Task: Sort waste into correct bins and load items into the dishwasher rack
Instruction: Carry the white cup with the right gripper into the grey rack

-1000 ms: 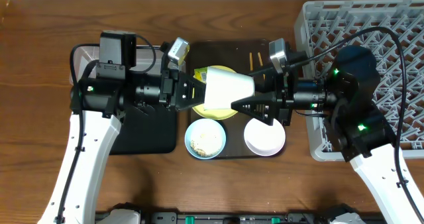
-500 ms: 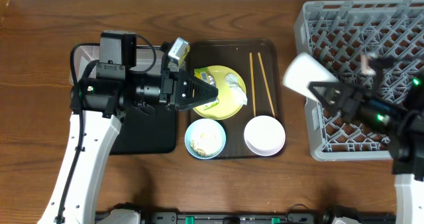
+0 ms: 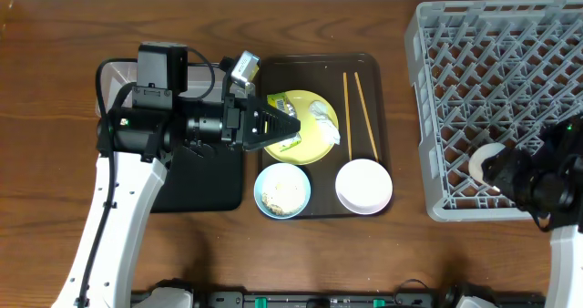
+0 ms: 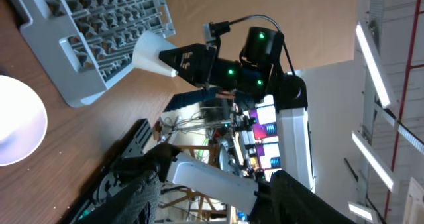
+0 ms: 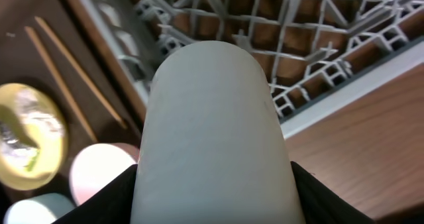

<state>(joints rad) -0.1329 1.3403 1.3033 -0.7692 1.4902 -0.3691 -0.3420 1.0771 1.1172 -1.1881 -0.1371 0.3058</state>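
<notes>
— Toward the near right corner of the tabletop, a white cup [image 5: 212, 138] is seen clamped in the right hand [image 3: 490, 167], held over the near part of the grey dishwasher rack [image 3: 492, 53]. Whether cup and rack are touching cannot be told.

— And the left hand [image 3: 284, 128]?

— It is pictured over the yellow plate [image 3: 319, 146], fingers spread and nothing held between them. The yellow-green wrapper [image 3: 279, 100] and the crumpled white scrap [image 3: 324, 121] are shown lying on that plate.

— Where is everything else placed?

— The plate is carried by a dark brown serving tray [image 3: 383, 89] at the middle of the tabletop, toward the far edge. Two chopsticks [image 3: 347, 117] are laid just right of the plate. Along the tray's near side, a light blue bowl [image 3: 259, 190] with whitish food bits [image 3: 281, 196] is set beside a white-pinkish bowl [image 3: 363, 186]. Toward the left edge, a black tray [image 3: 200, 185] and a clear tub [image 3: 114, 76] are largely covered by the left arm.
</notes>
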